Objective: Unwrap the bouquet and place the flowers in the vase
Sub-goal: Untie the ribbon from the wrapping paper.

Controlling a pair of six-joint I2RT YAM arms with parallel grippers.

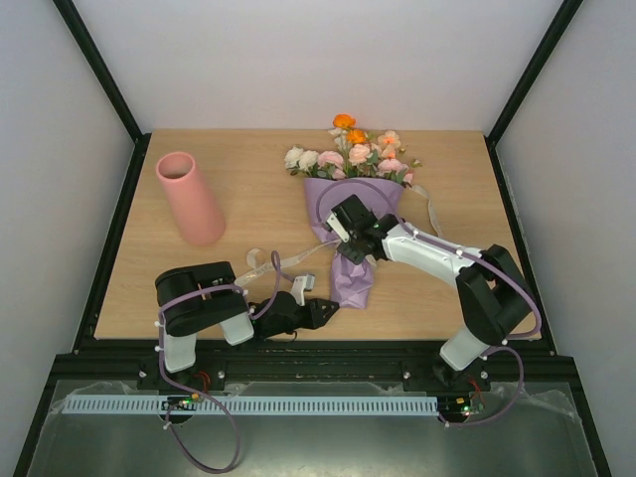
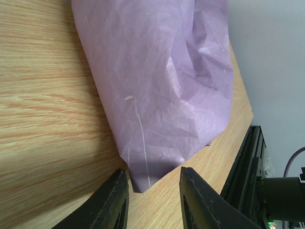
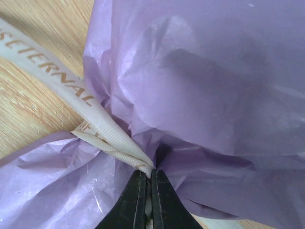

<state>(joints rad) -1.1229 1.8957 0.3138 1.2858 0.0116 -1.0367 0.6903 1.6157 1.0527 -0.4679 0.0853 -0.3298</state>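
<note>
Seen from above, the bouquet (image 1: 370, 194) lies with its waist under the right gripper (image 1: 341, 238), and the vase (image 1: 189, 197) stands well to that gripper's left. The left gripper (image 2: 152, 191) is half-parted and empty, with the wrapping paper (image 2: 157, 95) tip just ahead, likely to steady it. Close up, the right gripper pinches the ribbon (image 3: 95, 114) at the knot, presumably to untie it.

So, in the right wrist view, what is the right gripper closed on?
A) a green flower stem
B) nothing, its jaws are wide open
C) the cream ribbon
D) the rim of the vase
C: the right gripper is shut, and the cream ribbon runs in between its fingertips, just where the lilac wrapping paper is gathered.
</note>
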